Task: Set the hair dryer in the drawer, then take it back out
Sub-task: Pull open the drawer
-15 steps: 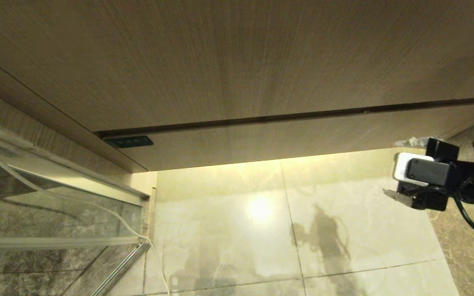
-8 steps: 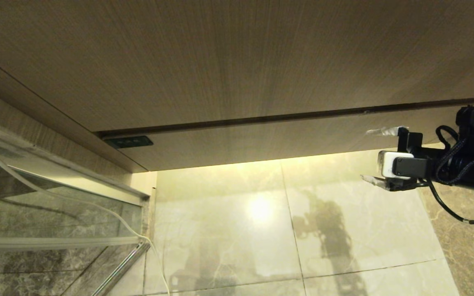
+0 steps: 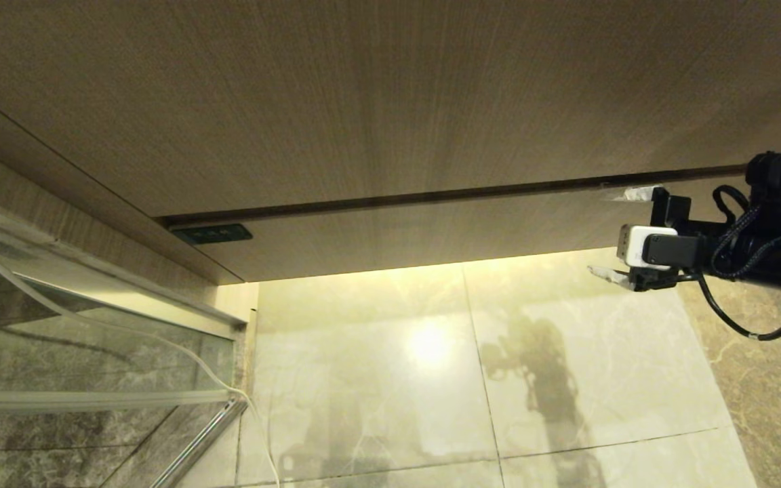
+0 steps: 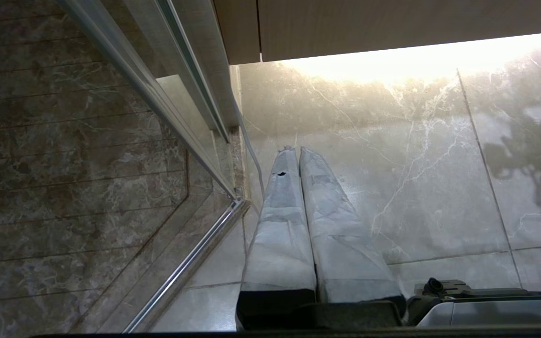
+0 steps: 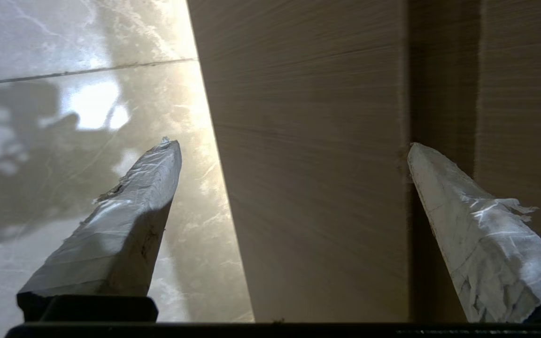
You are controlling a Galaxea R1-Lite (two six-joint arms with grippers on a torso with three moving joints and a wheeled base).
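The drawer point(image 3: 431, 234) shows as a narrow light-wood front under a dark gap, closed. My right gripper point(image 3: 613, 234) is at its right end, open and empty. One taped finger point(image 3: 628, 194) lies at the gap above the front and the other point(image 3: 604, 274) below its lower edge. In the right wrist view the drawer front point(image 5: 313, 188) fills the space between the spread fingers of the right gripper point(image 5: 291, 148). My left gripper point(image 4: 295, 151) hangs parked over the floor, shut and empty. The hair dryer is out of view.
A taller plain wood panel point(image 3: 390, 102) sits above the gap. A small dark plate point(image 3: 212, 234) is at the front's left end. A glass shower door with a metal rail point(image 3: 194, 440) and a white cord point(image 3: 160, 342) stand left. Glossy marble floor point(image 3: 377, 407) lies below.
My right gripper has moved left toward the drawer front; its fingers now straddle the front. The left arm has not moved.
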